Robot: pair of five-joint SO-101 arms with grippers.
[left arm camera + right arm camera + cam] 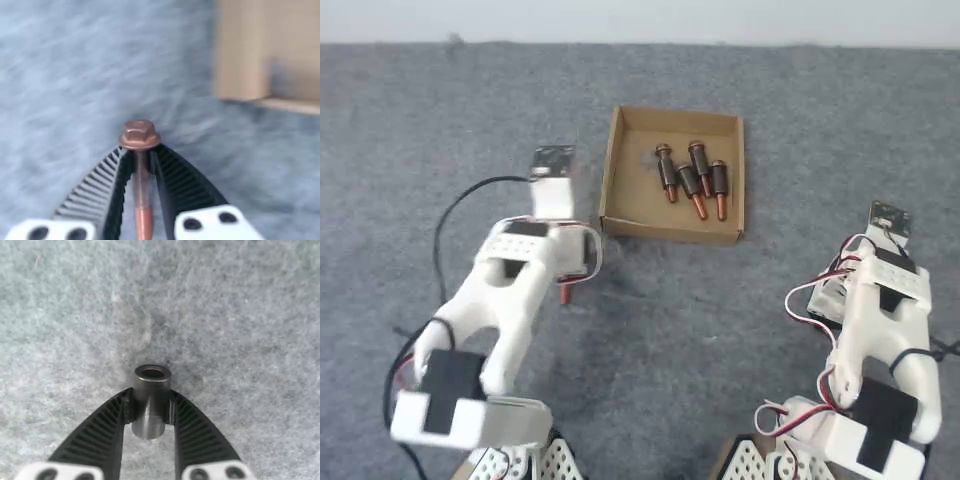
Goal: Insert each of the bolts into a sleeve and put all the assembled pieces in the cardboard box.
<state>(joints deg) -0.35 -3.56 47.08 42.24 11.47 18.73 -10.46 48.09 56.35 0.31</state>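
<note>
Bolt point(139, 134) is sitting clenched in the left claw point(141, 152), hovering near the cardboard box point(611, 170); right claw point(150, 402) is grasping a dark sleeve point(150, 420) over the grey desk point(240, 315); four assembled pieces point(690, 183) are lying inside the box.

We see a copper bolt point(139, 136), black ribbed fingers point(181, 179), a dark grey sleeve point(150, 407), a tan cardboard box point(638, 205) at upper centre and mottled grey carpet point(720, 330).

Assembled pieces point(692, 182) in cardboard box point(612, 170); bolt point(139, 136) front-left of box; sleeve point(151, 400) far right.
</note>
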